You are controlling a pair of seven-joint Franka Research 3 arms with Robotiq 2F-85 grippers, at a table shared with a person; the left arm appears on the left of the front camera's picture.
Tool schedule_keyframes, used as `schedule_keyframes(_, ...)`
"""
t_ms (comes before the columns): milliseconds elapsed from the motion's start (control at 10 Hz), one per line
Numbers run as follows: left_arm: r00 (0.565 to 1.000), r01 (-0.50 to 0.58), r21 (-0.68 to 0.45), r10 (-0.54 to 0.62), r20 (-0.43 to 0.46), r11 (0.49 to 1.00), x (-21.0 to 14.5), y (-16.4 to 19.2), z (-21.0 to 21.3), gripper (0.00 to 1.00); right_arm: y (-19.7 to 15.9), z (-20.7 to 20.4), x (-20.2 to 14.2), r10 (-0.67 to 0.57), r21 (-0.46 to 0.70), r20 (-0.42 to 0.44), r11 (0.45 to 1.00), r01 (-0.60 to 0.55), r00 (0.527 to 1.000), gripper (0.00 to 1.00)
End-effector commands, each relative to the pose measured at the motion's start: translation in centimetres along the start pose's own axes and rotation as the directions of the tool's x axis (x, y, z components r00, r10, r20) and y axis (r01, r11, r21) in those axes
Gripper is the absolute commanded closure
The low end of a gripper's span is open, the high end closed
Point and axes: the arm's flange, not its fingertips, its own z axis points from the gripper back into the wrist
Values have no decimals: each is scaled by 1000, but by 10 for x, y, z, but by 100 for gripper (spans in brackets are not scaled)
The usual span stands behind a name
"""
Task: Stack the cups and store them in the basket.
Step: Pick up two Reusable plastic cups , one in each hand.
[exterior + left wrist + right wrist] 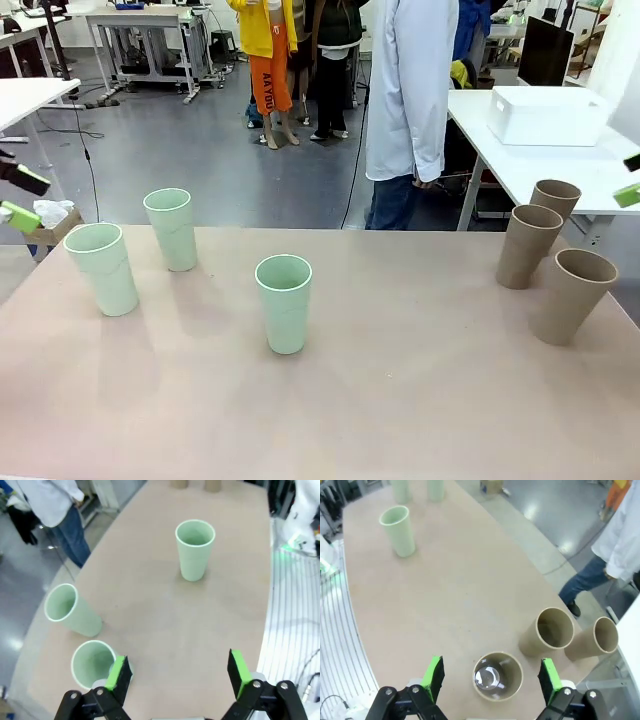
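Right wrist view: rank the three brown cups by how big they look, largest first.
1. Nearest brown cup, widest rim.
2. Middle brown cup.
3. Farthest brown cup, smallest rim.
Nearness to the camera likely explains the difference; they may well be the same size.

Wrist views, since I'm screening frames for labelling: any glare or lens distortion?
Right wrist view: a bright reflection sits inside the nearest tan cup, and the table edge bows. Left wrist view: the table edge curves likewise; the mint cups show no glare.
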Motion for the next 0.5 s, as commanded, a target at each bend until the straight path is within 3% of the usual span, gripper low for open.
schedule_keyframes(0, 995, 41, -11, -40, 88, 999, -29, -15, -5, 0, 18, 16, -43, 38, 27, 101, 999, -41, 994, 0)
schedule_keyframes(400, 982, 25, 62, -36, 184, 998, -50, -24, -3, 0, 10, 17, -84, 34, 61, 181, 997, -46, 983, 0)
